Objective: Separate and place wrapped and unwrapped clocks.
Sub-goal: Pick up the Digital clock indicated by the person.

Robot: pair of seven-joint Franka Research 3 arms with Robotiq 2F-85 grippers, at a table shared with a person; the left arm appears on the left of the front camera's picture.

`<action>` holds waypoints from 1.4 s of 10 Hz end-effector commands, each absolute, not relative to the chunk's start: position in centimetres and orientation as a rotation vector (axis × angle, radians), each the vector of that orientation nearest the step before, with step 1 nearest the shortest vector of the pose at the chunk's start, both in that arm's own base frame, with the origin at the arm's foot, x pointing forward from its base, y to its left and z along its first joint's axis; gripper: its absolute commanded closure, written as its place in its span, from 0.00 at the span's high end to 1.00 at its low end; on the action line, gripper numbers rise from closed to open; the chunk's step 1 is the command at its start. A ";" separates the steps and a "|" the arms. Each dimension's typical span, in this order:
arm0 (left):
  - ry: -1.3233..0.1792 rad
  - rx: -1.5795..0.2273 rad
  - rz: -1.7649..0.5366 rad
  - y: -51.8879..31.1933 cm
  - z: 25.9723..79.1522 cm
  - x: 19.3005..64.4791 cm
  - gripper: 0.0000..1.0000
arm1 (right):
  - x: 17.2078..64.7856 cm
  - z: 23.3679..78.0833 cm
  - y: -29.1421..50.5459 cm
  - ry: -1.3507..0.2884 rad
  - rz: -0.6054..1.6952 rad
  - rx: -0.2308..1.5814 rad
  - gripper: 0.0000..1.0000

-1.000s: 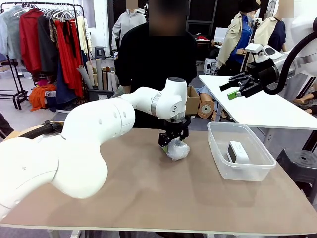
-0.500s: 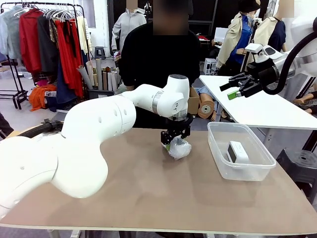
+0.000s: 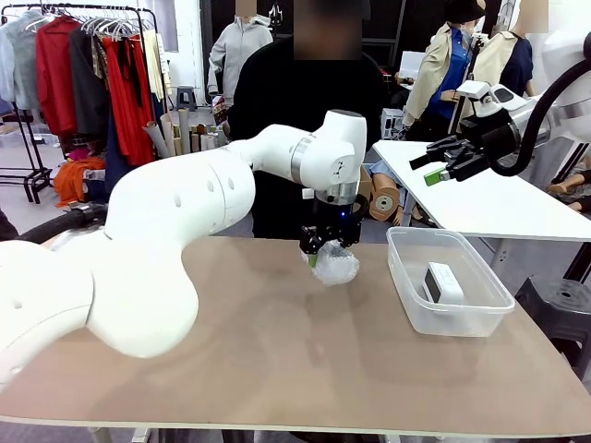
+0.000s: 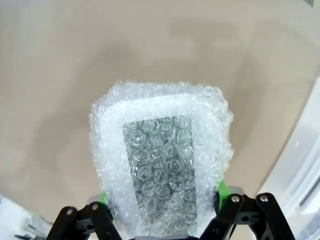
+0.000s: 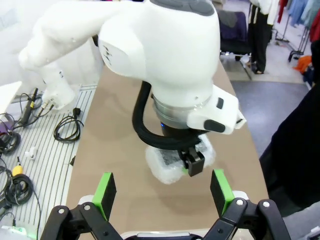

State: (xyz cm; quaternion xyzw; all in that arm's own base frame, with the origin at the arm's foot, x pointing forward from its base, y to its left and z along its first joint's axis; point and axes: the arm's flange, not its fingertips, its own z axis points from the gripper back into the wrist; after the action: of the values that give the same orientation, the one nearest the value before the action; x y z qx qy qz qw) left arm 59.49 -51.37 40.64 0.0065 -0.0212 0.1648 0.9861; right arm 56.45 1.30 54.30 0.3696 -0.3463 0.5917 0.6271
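Observation:
A squat bubble-wrapped clock (image 3: 336, 269) hangs just above the brown table (image 3: 277, 360), near its far middle. My left gripper (image 3: 320, 251) is shut on it from above. In the left wrist view the green pads (image 4: 222, 189) press both sides of this wrapped clock (image 4: 162, 160), whose dark face shows through the film. A bare white clock (image 3: 443, 281) lies in the clear plastic bin (image 3: 404, 281) at the right. My right gripper (image 3: 427, 168) hovers high at the right, open and holding nothing. Its wrist view looks down past its own gripper (image 5: 162, 192) onto the wrapped clock (image 5: 167, 170) under the left wrist.
A person in black (image 3: 305, 101) stands at the far side of the table. The bin's edge (image 4: 305, 160) lies close to the held bundle. A white table (image 3: 480, 198) stands behind the bin, below the right arm. Cables (image 5: 20, 165) lie on a white slatted platform beside the table.
My left gripper has shut on the wrapped clock and lifted it slightly off the table. The right arm has not moved.

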 end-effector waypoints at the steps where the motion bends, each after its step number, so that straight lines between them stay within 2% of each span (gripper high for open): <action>1: -0.085 0.091 0.252 -47.6 42.1 54.2 0.00 | 56.4 54.4 1.3 -0.795 1.359 0.842 1.00; 4: -0.120 0.157 0.192 -45.9 46.8 50.7 0.00 | 56.4 54.4 1.3 -0.795 1.359 0.842 1.00; 6: -0.152 0.129 0.151 -45.5 49.6 49.4 0.00 | 56.4 54.4 1.3 -0.795 1.359 0.842 1.00; 8: -0.177 0.176 0.142 -45.0 52.8 48.7 0.00 | 56.4 54.4 1.3 -0.795 1.359 0.842 1.00; 11: -0.138 0.121 0.047 -43.2 57.3 47.8 0.00 | 56.4 54.4 1.3 -0.795 1.359 0.842 1.00; 14: -0.166 0.012 -0.024 -41.2 61.0 46.2 0.00 | 56.4 54.4 1.3 -0.795 1.359 0.842 1.00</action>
State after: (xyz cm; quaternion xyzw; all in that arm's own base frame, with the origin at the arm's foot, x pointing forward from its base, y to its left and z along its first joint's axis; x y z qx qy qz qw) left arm 50.78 -46.37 64.42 0.0283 -0.0832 0.0010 0.9961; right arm 56.46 1.29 54.28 0.3697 -0.3463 0.5917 0.6272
